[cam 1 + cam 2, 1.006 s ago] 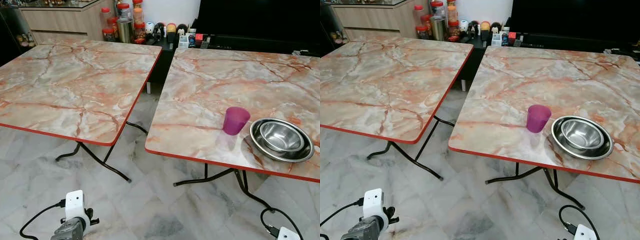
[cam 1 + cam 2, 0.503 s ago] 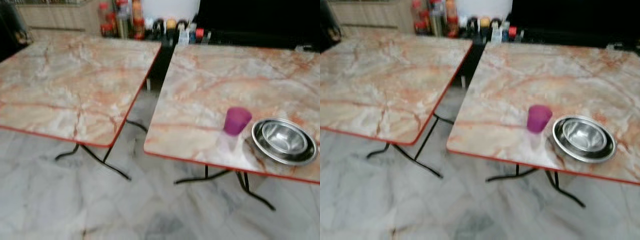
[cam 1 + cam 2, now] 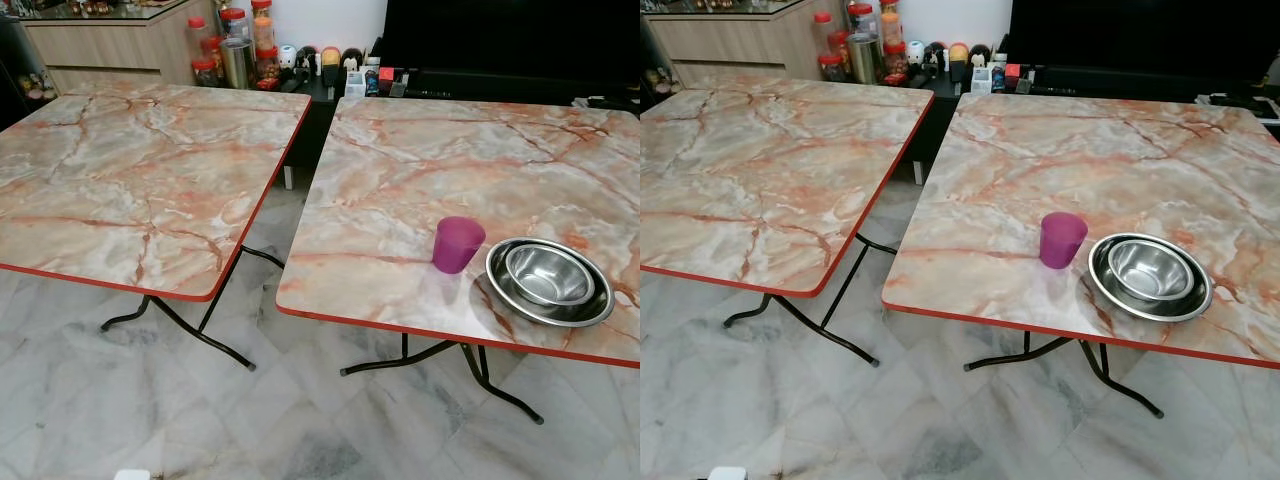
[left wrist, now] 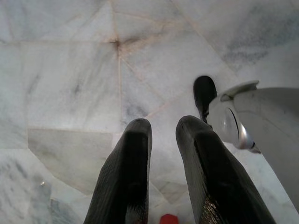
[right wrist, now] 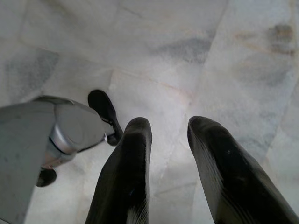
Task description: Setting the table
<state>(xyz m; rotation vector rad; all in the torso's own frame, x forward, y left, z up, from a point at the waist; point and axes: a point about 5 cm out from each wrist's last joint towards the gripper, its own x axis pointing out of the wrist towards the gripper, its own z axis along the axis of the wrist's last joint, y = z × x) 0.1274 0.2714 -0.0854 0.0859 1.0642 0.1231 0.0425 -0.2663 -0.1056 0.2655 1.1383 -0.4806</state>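
Grippers hang low at our sides, left gripper and right gripper each parted a little and empty, pointing at pale marble floor. Well ahead of both, a purple plastic cup stands beside nested steel bowls near the glossy table's front edge, out of reach for now, we judge.
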